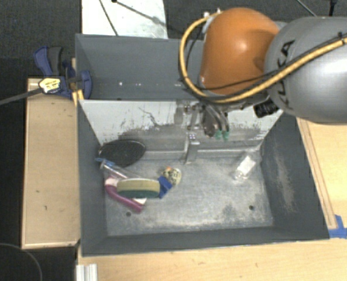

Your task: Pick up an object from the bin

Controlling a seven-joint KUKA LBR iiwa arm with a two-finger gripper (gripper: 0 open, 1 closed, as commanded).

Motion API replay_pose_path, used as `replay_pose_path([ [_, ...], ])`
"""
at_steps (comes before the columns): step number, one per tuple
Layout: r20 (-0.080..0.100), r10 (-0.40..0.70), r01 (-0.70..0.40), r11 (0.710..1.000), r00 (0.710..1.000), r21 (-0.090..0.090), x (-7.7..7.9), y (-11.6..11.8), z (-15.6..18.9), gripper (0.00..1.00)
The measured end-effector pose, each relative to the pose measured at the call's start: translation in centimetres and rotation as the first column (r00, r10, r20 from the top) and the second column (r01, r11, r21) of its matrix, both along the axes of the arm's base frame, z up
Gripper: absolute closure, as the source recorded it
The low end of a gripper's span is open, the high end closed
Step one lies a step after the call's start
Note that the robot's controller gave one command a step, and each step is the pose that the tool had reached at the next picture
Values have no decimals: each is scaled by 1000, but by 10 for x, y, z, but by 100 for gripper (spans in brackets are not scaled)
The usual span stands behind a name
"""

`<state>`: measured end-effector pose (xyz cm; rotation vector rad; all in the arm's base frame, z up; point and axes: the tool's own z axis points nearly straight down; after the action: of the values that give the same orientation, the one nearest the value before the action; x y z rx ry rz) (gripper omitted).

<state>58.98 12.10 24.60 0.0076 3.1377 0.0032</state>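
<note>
My gripper (188, 156) hangs under the orange wrist cover at the back middle of the bin, low near the foot of the rear wall. I see nothing held in it. Closest to it is a small multicoloured trinket with a blue tab (170, 175), lying on the floor just in front and slightly left. A small clear plastic piece (243, 168) lies to the right of the gripper. Neither touches it.
At the bin's left side lie a black oval pad (122, 152) and, in front of it, an olive-green oblong thing (138, 186) resting on a pink and purple tool (123, 198). The arm comes in over the bin's right rear corner.
</note>
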Motion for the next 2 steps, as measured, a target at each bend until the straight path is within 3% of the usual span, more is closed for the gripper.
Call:
replay_pose_path([
  [1, -8, 360, -360, 933, 933, -1, -34, -4, -158, 0],
  [2, -6, 323, -323, 946, 946, 2, -51, 62, -173, 0],
])
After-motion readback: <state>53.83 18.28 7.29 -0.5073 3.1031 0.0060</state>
